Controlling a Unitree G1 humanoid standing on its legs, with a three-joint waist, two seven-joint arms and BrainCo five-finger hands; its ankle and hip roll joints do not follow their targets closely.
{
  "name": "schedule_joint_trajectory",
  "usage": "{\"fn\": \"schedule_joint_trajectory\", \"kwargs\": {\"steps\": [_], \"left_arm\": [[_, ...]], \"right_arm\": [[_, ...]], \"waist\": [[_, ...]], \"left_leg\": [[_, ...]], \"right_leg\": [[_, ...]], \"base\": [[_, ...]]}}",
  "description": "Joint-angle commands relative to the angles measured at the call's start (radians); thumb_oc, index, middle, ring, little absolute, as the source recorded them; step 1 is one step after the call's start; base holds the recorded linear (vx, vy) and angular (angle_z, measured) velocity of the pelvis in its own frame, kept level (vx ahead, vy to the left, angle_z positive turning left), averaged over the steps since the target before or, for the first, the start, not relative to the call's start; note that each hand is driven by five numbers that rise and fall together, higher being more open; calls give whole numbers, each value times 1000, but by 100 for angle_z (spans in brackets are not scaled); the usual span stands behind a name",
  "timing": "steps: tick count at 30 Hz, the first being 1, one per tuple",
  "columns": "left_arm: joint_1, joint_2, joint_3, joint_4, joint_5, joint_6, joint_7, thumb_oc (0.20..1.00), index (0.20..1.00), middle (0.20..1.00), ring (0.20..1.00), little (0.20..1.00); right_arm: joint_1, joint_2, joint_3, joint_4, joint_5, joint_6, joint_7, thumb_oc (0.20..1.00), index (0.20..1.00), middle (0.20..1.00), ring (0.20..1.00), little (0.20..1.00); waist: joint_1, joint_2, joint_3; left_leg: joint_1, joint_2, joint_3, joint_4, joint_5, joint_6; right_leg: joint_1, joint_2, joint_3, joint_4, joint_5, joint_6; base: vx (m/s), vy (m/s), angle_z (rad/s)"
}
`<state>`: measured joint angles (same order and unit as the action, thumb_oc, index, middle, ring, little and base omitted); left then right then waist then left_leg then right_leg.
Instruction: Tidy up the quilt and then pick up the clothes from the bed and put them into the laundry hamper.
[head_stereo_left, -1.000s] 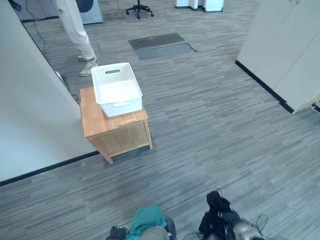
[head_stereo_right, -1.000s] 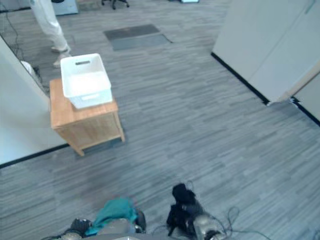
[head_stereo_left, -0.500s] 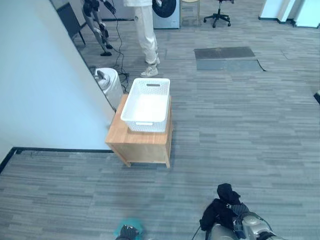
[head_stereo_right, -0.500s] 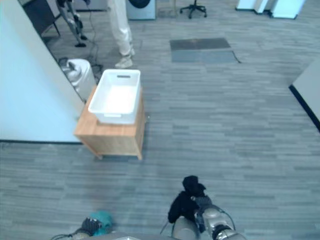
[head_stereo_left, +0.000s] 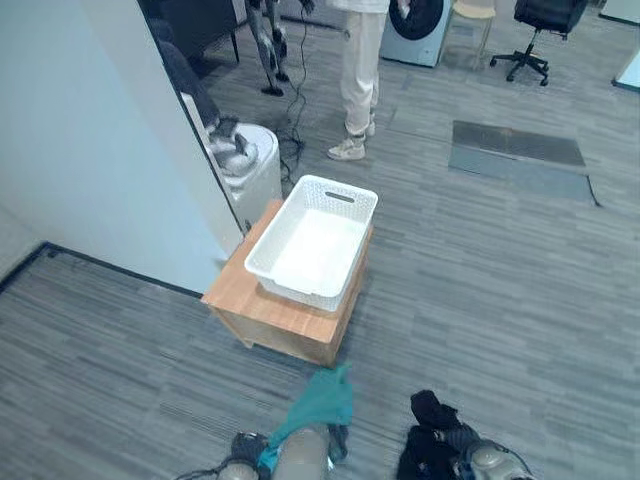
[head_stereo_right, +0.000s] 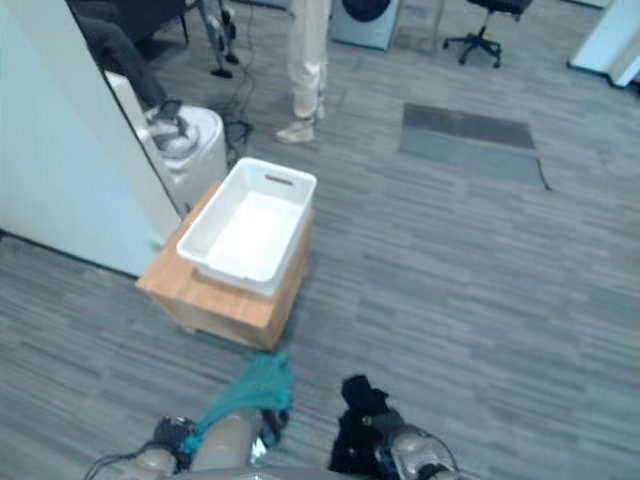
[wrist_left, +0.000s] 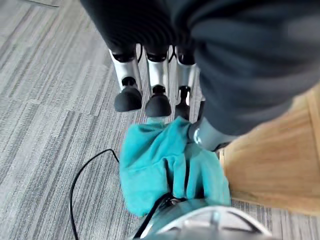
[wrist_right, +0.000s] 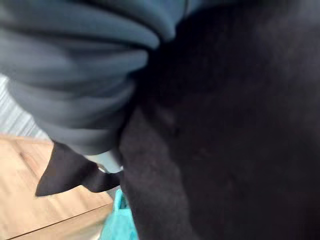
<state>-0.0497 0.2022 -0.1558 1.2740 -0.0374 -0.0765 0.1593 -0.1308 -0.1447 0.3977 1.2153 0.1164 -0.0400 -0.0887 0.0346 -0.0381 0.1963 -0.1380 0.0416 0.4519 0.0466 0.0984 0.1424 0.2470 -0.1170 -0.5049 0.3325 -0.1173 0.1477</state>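
Note:
A white lattice hamper (head_stereo_left: 310, 243) stands empty on a low wooden table (head_stereo_left: 262, 312). My left hand (wrist_left: 150, 82) comes in low, just before the table's near corner. It is shut on a teal garment (head_stereo_left: 318, 400), which is pinched between the thumb (wrist_left: 207, 137) and the fingers (wrist_left: 128, 95) and hangs down from them. To the right of it my right hand (head_stereo_left: 478, 462) is shut on a bunched black garment (head_stereo_left: 432, 438). In the right wrist view the black garment (wrist_right: 230, 130) covers that hand's fingers.
A pale wall panel (head_stereo_left: 100, 150) runs along the left, with a white round bin (head_stereo_left: 245, 170) behind the table. A person in white trousers (head_stereo_left: 360, 70) stands beyond. Farther off are a dark floor mat (head_stereo_left: 515, 160) and an office chair (head_stereo_left: 535, 20). Grey carpet lies to the right.
The whole picture has shifted, so the camera moved; the table and hamper now sit nearer. My left hand has moved the teal garment toward the table. The black garment stays in the right hand.

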Motion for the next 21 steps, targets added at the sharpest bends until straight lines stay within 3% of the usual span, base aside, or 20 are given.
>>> {"fn": "schedule_joint_trajectory", "kwargs": {"steps": [1, 2, 4, 5, 8, 9, 10, 11, 13, 14, 15, 16, 17, 18, 19, 20, 21], "left_arm": [[-9, 2, -43, -21, -13, -9, 25, 200, 200, 200, 200, 200], [-15, 10, -26, -26, -30, -11, 40, 200, 200, 200, 200, 200], [-18, 13, -27, -25, -32, -14, 44, 200, 200, 200, 200, 200], [-32, 23, -34, -27, -43, -24, 53, 200, 200, 200, 200, 200], [-43, 32, -34, -31, -50, -32, 58, 200, 200, 200, 200, 200], [-51, 31, -50, -27, -48, -44, 68, 200, 200, 200, 200, 200], [-51, 31, -50, -27, -48, -44, 68, 200, 200, 200, 200, 200], [-55, 90, -26, -22, -30, -55, 40, 200, 200, 200, 200, 200], [-89, 82, -41, -16, -30, -69, 81, 200, 200, 200, 200, 200], [-62, 77, -68, -18, -9, -71, 94, 200, 200, 200, 200, 200], [-62, 77, -68, -18, -9, -71, 94, 200, 200, 200, 200, 200], [-51, 80, -70, -13, -15, -76, 105, 200, 200, 200, 200, 200], [-62, 87, -37, 16, -59, -66, 114, 200, 200, 200, 200, 200], [-62, 87, -37, 16, -59, -66, 114, 200, 200, 200, 200, 200], [-52, 94, -20, 26, -65, -67, 107, 200, 200, 200, 200, 200], [-5, 91, 17, 36, -91, -73, 97, 200, 200, 200, 200, 200], [-4, 90, 17, 36, -91, -73, 97, 200, 200, 200, 200, 200]], "right_arm": [[-46, 34, -40, -54, -9, -33, -4, 200, 200, 200, 200, 200], [-45, 37, -43, -65, -10, -34, -3, 200, 200, 200, 200, 200], [-45, 37, -43, -67, -12, -35, -6, 200, 200, 200, 200, 200], [-51, 34, -41, -71, -5, -40, -17, 200, 200, 200, 200, 200], [-57, 24, -49, -76, 10, -44, -27, 200, 200, 200, 200, 200], [-56, 16, -72, -80, 39, -52, -40, 200, 200, 200, 200, 200], [-57, 16, -72, -80, 39, -52, -40, 200, 200, 200, 200, 200], [-44, -235, -204, -63, 123, -26, 98, 200, 200, 200, 200, 200], [-8, -119, -169, -171, 155, -49, 45, 200, 200, 200, 200, 200], [-13, -71, -188, -131, 202, -70, -9, 200, 200, 200, 200, 200], [-13, -71, -188, -131, 202, -70, -9, 200, 200, 200, 200, 200], [-3, -58, -209, -105, 219, -69, -20, 200, 200, 200, 200, 200], [8, -71, -230, -93, 198, -64, -3, 200, 200, 200, 200, 200], [8, -71, -229, -93, 198, -64, -3, 200, 200, 200, 200, 200], [17, -50, -213, -87, 190, -77, -28, 200, 200, 200, 200, 200], [32, -63, -234, -89, 216, -93, -40, 200, 200, 200, 200, 200], [33, -63, -234, -89, 216, -93, -40, 200, 200, 200, 200, 200]], "waist": [[21, 17, -2], [5, 43, 3], [-1, 46, 4], [-9, 48, 4], [-12, 43, -3], [-22, 33, -8], [-22, 33, -10], [-39, 9, -17], [-69, -20, 3], [-68, -35, 8], [-69, -35, 8], [-70, -49, 10], [-92, -72, 3], [-93, -72, 3], [-83, -72, -1], [-73, -56, -11], [-76, -54, -12]], "left_leg": [[139, -19, -47, -57, -167, -81], [172, 10, -72, -76, -149, -80], [186, 12, -92, -85, -151, -80], [200, 13, -142, -95, -150, -94], [203, 23, -185, -97, -153, -115], [208, 28, -258, -98, -163, -137], [206, 28, -258, -97, -162, -137], [213, 42, -315, -96, -170, -160], [214, 64, -399, -73, -193, -182], [205, 86, -494, -31, -215, -204], [205, 86, -494, -31, -215, -204], [199, 101, -538, -17, -220, -218], [202, 138, -554, -17, -217, -244], [202, 138, -555, -17, -217, -244], [203, 167, -559, -25, -197, -260], [179, 241, -566, -77, -111, -294], [180, 243, -568, -81, -109, -296]], "right_leg": [[-159, -32, 112, 139, 94, 111], [-249, -56, 123, 224, 145, 114], [-255, -75, 123, 207, 126, 103], [-266, -82, 142, 105, 75, 60], [-260, -87, 181, -30, 54, 34], [-260, -99, 291, -179, 61, 21], [-261, -99, 291, -181, 63, 21], [-262, -116, 399, -235, 87, 31], [-268, -147, 572, -263, 137, 42], [-273, -149, 692, -236, 171, 60], [-272, -149, 692, -236, 171, 60], [-271, -138, 733, -218, 181, 66], [-250, -110, 718, -227, 105, 60], [-250, -110, 718, -227, 105, 60], [-238, -100, 671, -249, 75, 57], [-217, -50, 636, -294, 25, 32], [-216, -48, 633, -294, 25, 31]], "base": [[253, 15, 83], [254, -28, 61], [285, -67, 83], [315, -148, 101], [297, -220, 112], [369, -355, 84], [429, -477, 77], [266, -382, 101], [420, -704, 223], [352, -638, 223], [339, -665, 173], [309, -656, 203], [309, -656, 186], [278, -572, 144], [178, -558, 91], [180, -562, 59], [136, -510, 40]]}}
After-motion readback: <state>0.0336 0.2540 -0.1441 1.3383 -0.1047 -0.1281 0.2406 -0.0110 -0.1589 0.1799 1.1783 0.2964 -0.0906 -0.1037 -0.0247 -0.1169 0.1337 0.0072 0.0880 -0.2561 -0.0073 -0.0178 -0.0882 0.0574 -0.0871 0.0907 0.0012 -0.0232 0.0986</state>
